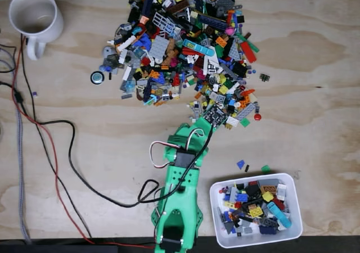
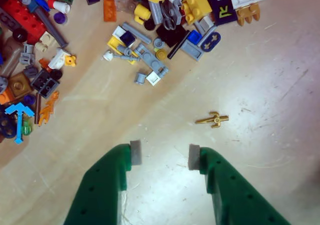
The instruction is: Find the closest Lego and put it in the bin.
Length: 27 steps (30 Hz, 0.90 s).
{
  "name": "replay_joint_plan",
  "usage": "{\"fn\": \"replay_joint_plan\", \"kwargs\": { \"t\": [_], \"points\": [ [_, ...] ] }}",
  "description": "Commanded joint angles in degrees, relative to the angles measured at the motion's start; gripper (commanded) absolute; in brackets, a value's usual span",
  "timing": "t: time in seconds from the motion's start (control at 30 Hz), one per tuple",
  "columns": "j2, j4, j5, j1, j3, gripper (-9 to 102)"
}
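**Small gold piece, slightly open jaws: easy to miss**

Between the arm's base at the near edge of the worktop (image 1: 315, 67) and the big Lego pile (image 1: 185, 45) toward the far edge, the green end effector (image 2: 164, 156) hangs with its jaws slightly open and nothing between the grey pads (image 2: 135, 152). Closest to it in the wrist view is a tiny gold Lego piece (image 2: 212, 119), lying flat and alone on bare wood, just ahead of the right-hand pad and well clear of the pile's edge.

The piece looks thin, spiky and very low, so I judge the main risks are the pads closing over it, or nudging it away, since it sits off the centreline. Dropping too far forward could instead catch the grey bits (image 2: 150, 67) at the pile's fringe.

The bin (image 1: 256, 209) is a shallow white translucent tub, rounded corners, already holding many bricks, near the worktop's front edge beside the arm.
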Motion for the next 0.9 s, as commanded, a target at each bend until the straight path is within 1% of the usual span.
{"fn": "replay_joint_plan", "kwargs": {
  "t": [0.0, 0.17, 0.27, 0.4, 0.63, 0.87],
  "points": [
    [-7.47, -2.64, 6.15, -3.34, -3.96, 15],
    [-19.25, -4.92, 13.10, -7.82, -9.76, 12],
    [-24.79, -6.42, 15.29, -8.88, -13.01, 15],
    [-30.85, -8.70, 16.08, -8.88, -16.44, 16],
    [-41.31, -12.30, 16.44, -6.06, -20.57, 14],
    [-46.41, -15.21, 15.82, -3.34, -21.01, 14]
  ]
}}
